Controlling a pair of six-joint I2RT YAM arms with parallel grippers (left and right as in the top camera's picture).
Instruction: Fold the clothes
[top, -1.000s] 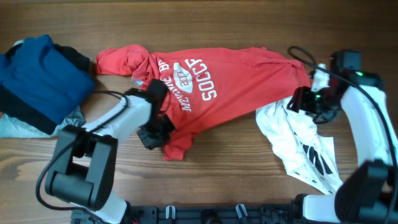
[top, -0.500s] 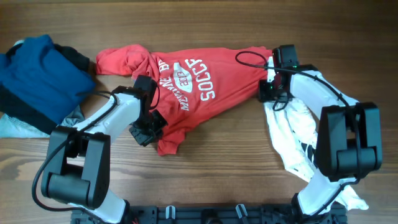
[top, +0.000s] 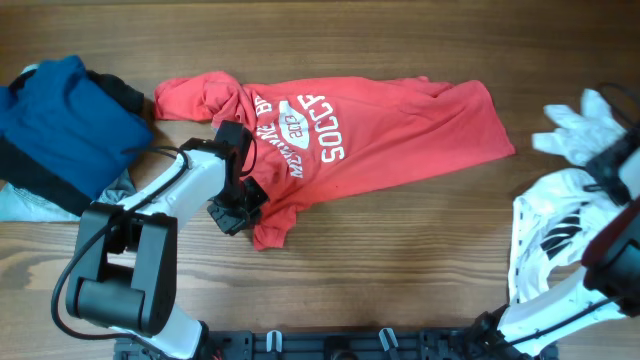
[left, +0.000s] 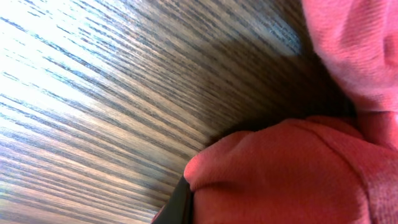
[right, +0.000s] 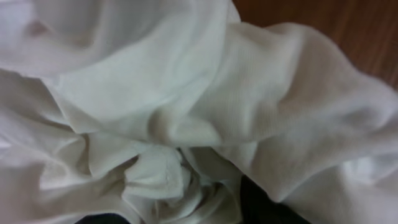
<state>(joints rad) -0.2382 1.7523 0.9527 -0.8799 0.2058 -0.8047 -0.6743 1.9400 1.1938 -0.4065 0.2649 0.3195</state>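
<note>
Red T-shirt (top: 400, 130) in shut left jaws — white garment (top: 575, 135) now away rightward in right jaws

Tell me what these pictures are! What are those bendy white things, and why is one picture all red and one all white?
Those are two robot arms at a wooden table. Each arm ends in a two-finger gripper. The overhead picture looks down from above. The other two come from small cameras on the wrists, so they see things very close up. On the table lies a big red cotton T-shirt with white lettering, which the robot should fold. At the left sits a folded blue garment. The left gripper is pinched shut on the shirt's lower edge, so its camera sees the shirt and the wood. A crumpled white cloth lies under the right gripper and fills its camera's picture. I cannot tell whether the right gripper is open.
</note>
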